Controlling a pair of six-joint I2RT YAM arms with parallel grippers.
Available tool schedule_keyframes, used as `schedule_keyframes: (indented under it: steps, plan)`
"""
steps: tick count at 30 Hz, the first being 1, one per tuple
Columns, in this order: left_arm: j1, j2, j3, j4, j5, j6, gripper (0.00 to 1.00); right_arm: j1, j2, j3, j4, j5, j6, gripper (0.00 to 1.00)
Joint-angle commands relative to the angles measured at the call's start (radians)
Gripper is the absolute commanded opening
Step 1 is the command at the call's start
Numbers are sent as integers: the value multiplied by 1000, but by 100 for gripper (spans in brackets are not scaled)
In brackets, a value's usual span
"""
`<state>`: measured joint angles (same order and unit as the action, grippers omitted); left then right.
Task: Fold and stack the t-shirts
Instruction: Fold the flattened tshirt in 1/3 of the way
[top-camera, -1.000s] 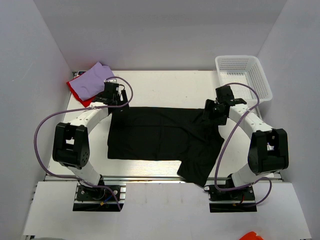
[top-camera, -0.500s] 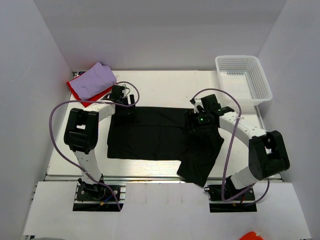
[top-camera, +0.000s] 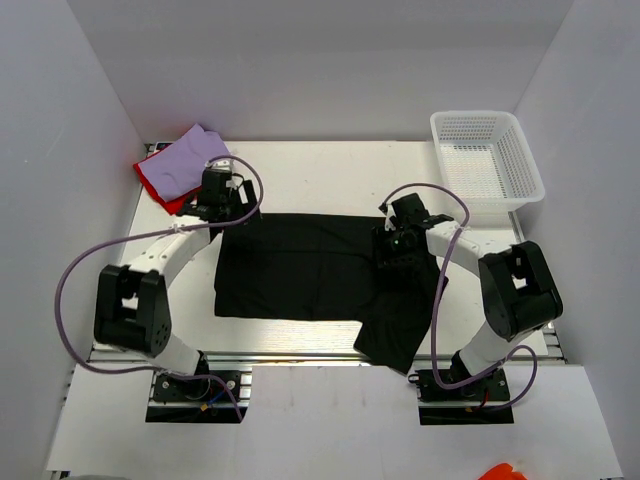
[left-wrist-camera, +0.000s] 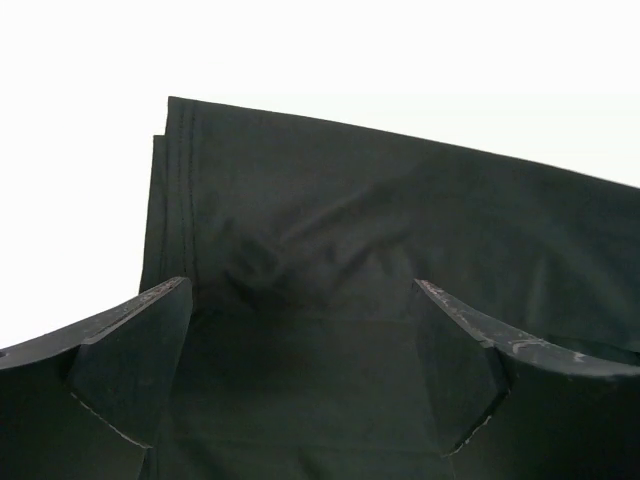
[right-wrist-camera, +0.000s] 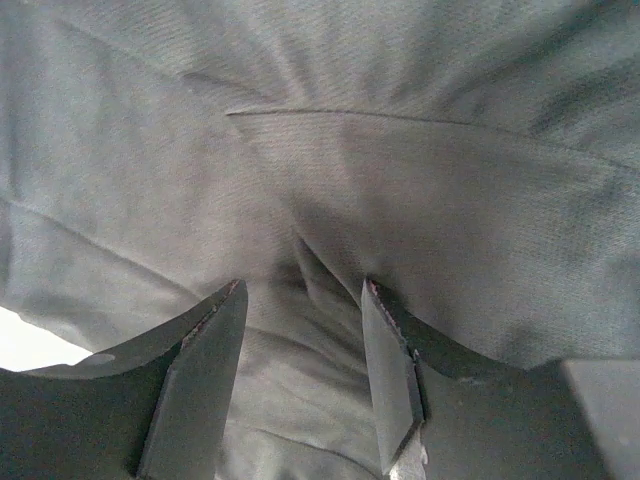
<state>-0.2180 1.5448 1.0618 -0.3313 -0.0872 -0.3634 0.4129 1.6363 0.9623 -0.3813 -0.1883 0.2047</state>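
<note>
Right now my left claw (top-camera: 226, 214) hangs released, jaws spread wide, over the far left corner of the black t-shirt (top-camera: 300, 265). From that wrist I see the stitched hem of that corner lying between my two fingers (left-wrist-camera: 130, 350), with bare white table (top-camera: 320, 175) just past it. The black t-shirt lies spread across the middle of the table, mostly flat. Its right part is rumpled, and one flap trails down toward the near edge. My right claw (top-camera: 393, 252) is down on that rumpled right part, jaws partway apart with a ridge of cloth puckered up between them. Whether the ridge is truly clamped I cannot tell. My right forearm and its purple cable (top-camera: 440, 295) cross above the shirt's right side and hide some of the cloth from the overhead camera. Beyond the shirt's far left corner, just past my left wrist, the lavender t-shirt (top-camera: 185, 160) lies on top of the red t-shirt (top-camera: 155, 185), which peeks out at its near and left edges. Beyond the shirt's far right corner, well apart from it, stands the white mesh basket (top-camera: 530, 175).
</note>
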Motion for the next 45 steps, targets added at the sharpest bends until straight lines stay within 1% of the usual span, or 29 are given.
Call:
schedule_keyframes:
  steps: [1,4,6,9,10,12,13,14,15,16,18,19,24,25,27,31,36,39,40,42,43,45]
  plan:
    - [-1,-80,-51,-9,-7,-26,100,4,11,-7,42,45,24,55]
    - [-1,-110,-69,-20,-6,-26,100,9,14,-13,48,46,25,55]
    - [-1,-124,-82,-43,-16,-26,100,7,17,-28,64,47,30,52]
    - [-1,-150,-100,-52,-16,-26,100,7,16,-33,78,78,48,42]
    - [-1,-161,-100,-52,-25,-26,100,9,16,-34,82,76,48,39]
    - [-1,-172,-111,-63,-25,-26,100,10,16,-37,90,59,48,38]
    - [-1,-181,-120,-63,-25,-26,100,13,16,-43,94,58,48,35]
    - [-1,-192,-120,-63,-35,-26,100,12,8,-43,94,65,48,26]
    - [-1,-192,-129,-72,-36,-26,100,12,11,-43,94,70,58,20]
    - [-1,-202,-129,-72,-45,-26,100,15,11,-40,94,73,61,9]
    - [-1,-213,-138,-72,-45,-26,100,18,2,-25,85,66,58,2]
    - [-1,-222,-138,-72,-45,-26,100,18,-6,-16,73,63,58,0]
    - [-1,-244,-157,-81,-54,-26,100,21,-35,29,-19,23,71,0]
    - [-1,-244,-157,-81,-54,-26,100,20,-35,44,-60,20,71,0]
    - [-1,-253,-166,-81,-54,-26,100,20,-38,46,-74,1,68,0]
    - [-1,-262,-175,-81,-54,-35,100,18,-55,41,-53,-60,64,0]
    - [-1,-288,-209,-130,-43,-83,100,14,-76,17,-2,-117,52,0]
    - [-1,-330,-267,-112,3,-106,100,10,-110,-16,51,-90,64,5]
    - [-1,-330,-279,-95,15,-106,100,10,-113,-16,58,-62,70,12]
    - [-1,-341,-295,-45,46,-106,100,10,-115,-5,73,-21,88,17]
    - [-1,-324,-295,-25,59,-97,100,7,-113,1,81,7,93,38]
    - [-1,-290,-283,17,99,-88,100,1,-104,18,76,45,108,69]
